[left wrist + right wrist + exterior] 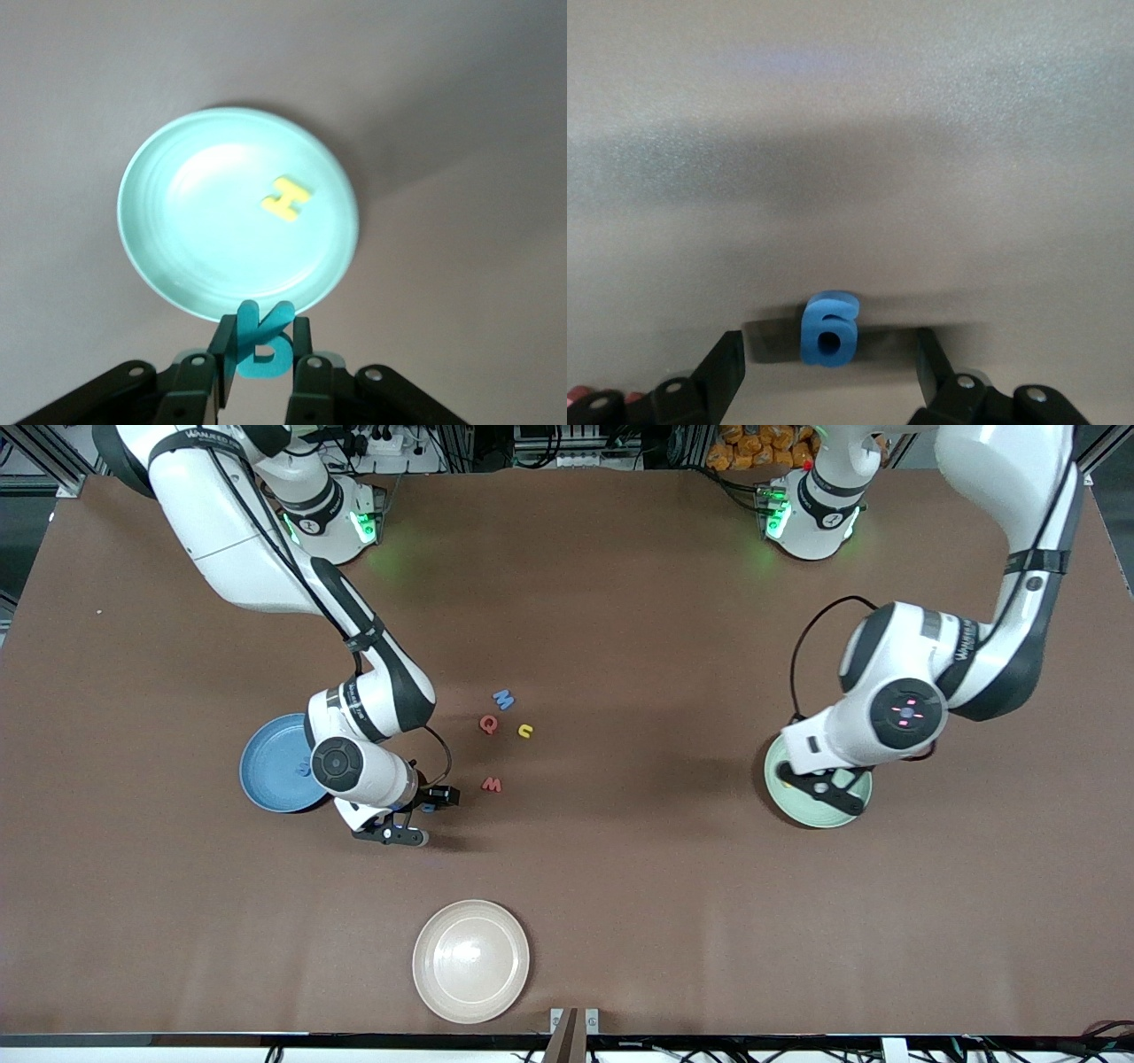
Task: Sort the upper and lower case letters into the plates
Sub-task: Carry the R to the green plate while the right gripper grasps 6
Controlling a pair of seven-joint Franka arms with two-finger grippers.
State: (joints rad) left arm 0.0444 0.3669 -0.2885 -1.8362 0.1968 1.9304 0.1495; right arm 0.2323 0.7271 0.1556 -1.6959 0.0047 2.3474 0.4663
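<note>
My left gripper (261, 354) hangs over the edge of the mint green plate (177, 239), shut on a teal letter R (264, 341). A yellow H (287, 197) lies in that plate. My right gripper (423, 815) is down at the table beside the blue plate (270, 766). It is open, with a blue number 6 (829, 329) standing between its fingers (726, 367) and touching neither. On the table lie a blue M (503, 699), a red Q (488, 724), a yellow u (525, 731) and a red w (492, 785).
A cream-beige plate (470, 960) sits near the table's front edge, nearer to the front camera than the letters. The right arm's wrist covers part of the blue plate, and the left arm's hand covers part of the green plate (819, 815).
</note>
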